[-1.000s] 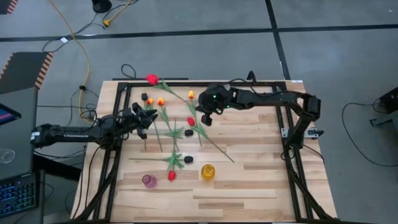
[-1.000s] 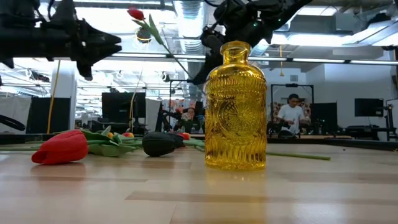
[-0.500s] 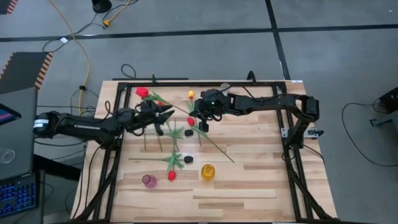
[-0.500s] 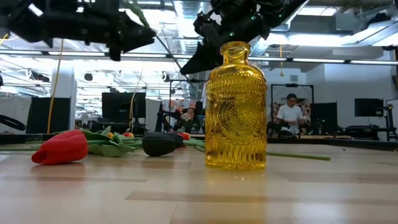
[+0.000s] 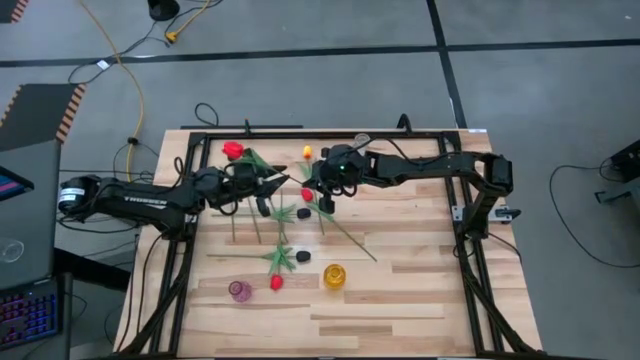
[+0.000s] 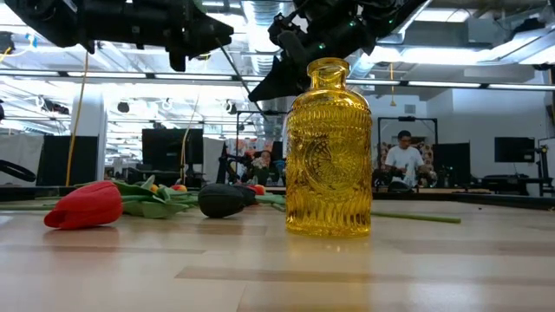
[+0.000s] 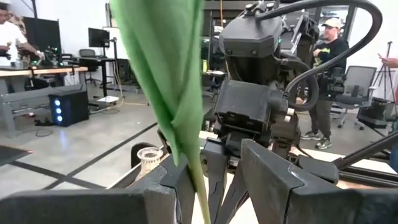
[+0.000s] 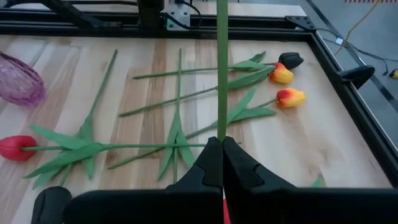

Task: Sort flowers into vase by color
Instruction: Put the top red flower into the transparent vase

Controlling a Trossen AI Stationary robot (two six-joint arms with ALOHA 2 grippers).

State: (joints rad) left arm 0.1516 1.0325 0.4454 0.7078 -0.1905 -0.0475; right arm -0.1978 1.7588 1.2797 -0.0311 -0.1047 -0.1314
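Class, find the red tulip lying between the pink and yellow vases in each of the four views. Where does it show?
High view: red tulip lies between the pink vase and the yellow vase.
Low view: far left on the table, left of the yellow vase.
Left wrist view: not in it.
Right wrist view: at the left edge, near the pink vase.
Shared landmark: the vases.

The right gripper (image 8: 221, 155) pinches a thin green stem (image 8: 222, 68) between its closed fingers. Beyond it on the wooden table (image 8: 336, 149) lie two yellow-orange tulips (image 8: 287, 86), a black tulip head (image 8: 291, 60), a red tulip (image 8: 17, 148) and a pink glass vase (image 8: 18, 79)
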